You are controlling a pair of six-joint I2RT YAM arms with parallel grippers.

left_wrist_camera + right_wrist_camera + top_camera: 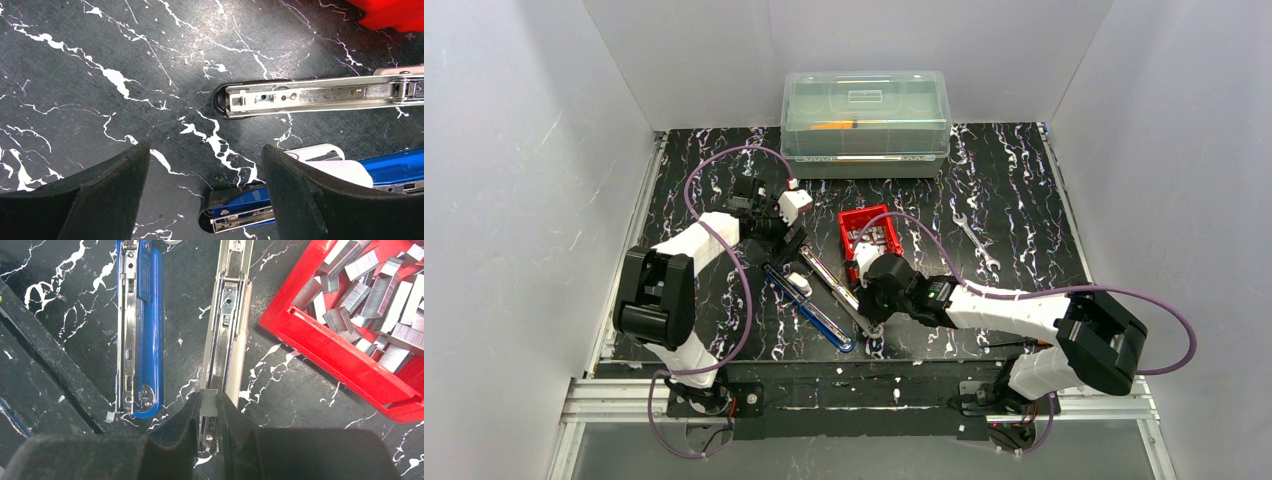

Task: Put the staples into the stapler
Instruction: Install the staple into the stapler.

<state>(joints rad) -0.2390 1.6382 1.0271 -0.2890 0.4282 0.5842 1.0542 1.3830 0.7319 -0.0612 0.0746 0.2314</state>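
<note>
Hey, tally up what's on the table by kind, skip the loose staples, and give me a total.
Staplers: 2, the blue stapler and the beige stapler
Red tray: 1
Wrench: 1
Clear lidded box: 1
Small white object: 1
Total: 6

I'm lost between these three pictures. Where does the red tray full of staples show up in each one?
Top external: the red tray sits near the centre of the picture, below the clear lidded box.
Left wrist: only a red corner shows at the top right edge.
Right wrist: it fills the right side, with the staples inside.
Shared landmark: the blue stapler, lying opened in all three.
</note>
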